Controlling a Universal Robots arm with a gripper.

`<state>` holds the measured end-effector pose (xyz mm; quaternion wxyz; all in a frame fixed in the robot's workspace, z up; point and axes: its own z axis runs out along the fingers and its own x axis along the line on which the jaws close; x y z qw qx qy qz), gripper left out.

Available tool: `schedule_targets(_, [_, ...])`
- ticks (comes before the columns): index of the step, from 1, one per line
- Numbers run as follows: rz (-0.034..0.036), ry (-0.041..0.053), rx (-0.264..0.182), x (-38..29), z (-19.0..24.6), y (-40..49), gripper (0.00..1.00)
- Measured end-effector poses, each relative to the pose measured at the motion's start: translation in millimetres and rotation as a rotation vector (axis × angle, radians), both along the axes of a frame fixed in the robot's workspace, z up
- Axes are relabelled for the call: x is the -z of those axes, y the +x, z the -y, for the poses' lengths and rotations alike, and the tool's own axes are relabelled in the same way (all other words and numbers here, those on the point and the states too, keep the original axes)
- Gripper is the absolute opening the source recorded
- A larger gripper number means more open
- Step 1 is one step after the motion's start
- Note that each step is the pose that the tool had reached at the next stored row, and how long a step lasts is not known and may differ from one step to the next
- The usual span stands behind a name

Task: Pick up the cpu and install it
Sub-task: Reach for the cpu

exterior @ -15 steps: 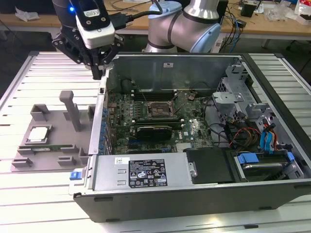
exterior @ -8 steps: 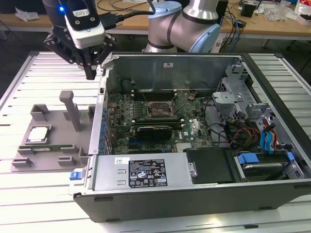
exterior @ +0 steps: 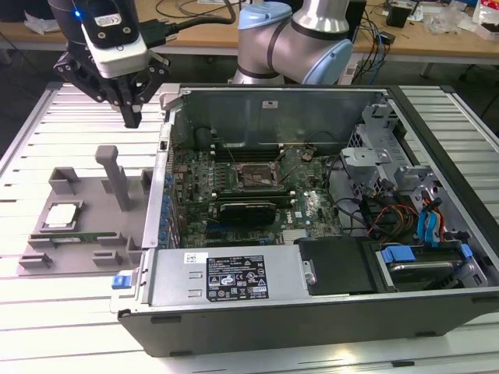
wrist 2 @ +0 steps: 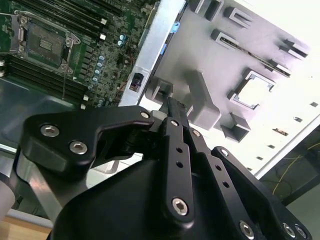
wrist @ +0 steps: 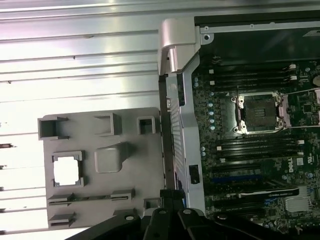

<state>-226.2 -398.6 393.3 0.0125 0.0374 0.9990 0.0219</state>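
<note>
The cpu [exterior: 62, 216] is a small square chip with a shiny silver top. It lies flat in a square pocket of the grey fixture plate [exterior: 90, 193] at the exterior view's left, outside the computer case. In both wrist views it shows as a bright square [wrist 2: 255, 92] [wrist: 67, 170]. My gripper [exterior: 132, 117] hangs high over the table behind the fixture, close to the case's corner, well above the cpu. Its black fingers [wrist 2: 175, 112] point down, shut, with nothing between them. The motherboard's cpu socket [exterior: 257, 178] [wrist: 260, 112] [wrist 2: 45, 45] lies uncovered inside the case.
The open computer case [exterior: 234, 280] takes up the middle and right, its metal side wall [exterior: 160, 187] standing between fixture and motherboard. A tall grey post [exterior: 117, 175] rises from the fixture. A green memory stick [exterior: 78, 236] lies in a slot by the cpu. Cables [exterior: 390, 214] crowd the right.
</note>
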Motion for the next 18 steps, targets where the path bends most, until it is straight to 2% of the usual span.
schedule_targets(18, [0.0, 0.0, 0.0, 0.0, -0.2, -26.4, 0.11])
